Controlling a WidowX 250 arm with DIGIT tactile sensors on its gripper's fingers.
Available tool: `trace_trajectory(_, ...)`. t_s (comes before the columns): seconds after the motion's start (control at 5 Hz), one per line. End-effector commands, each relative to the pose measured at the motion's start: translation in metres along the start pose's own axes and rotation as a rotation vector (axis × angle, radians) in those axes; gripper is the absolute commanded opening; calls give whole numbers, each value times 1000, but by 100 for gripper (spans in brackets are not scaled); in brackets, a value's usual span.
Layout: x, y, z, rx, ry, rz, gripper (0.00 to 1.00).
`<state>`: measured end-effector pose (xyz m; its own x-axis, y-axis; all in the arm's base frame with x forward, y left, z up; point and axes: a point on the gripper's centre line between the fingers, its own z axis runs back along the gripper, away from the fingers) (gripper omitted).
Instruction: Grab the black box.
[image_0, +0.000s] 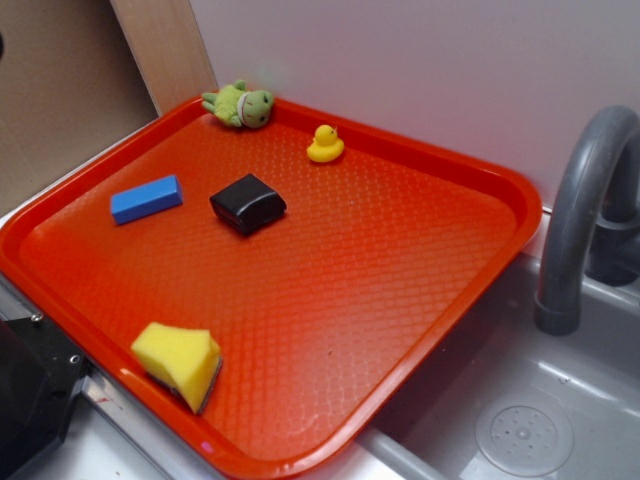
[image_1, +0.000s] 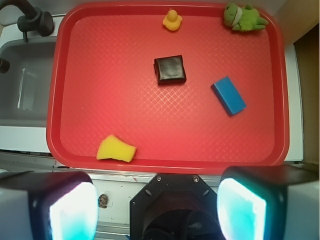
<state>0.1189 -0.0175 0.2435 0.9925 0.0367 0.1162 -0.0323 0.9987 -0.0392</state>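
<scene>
Tool (image_1: 157, 202) spread wide — black box (image_1: 170, 69) untouched on tray (image_1: 90, 100).

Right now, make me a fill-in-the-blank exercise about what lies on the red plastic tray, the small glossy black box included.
1. The small glossy black box lies on the red plastic tray with the gripper held ____ and nothing between its fingers.
2. The blue rectangular block lies beside the box without ____ it.
3. The little rubber duck is coloured ____.
4. The yellow sponge wedge lies nearest the tray edge closest to the ____.

Missing words: open; touching; yellow; gripper
</scene>
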Motion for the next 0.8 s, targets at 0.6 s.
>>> trace_trajectory(0.6, 41, 7, -19, -39, 3, 50, 100)
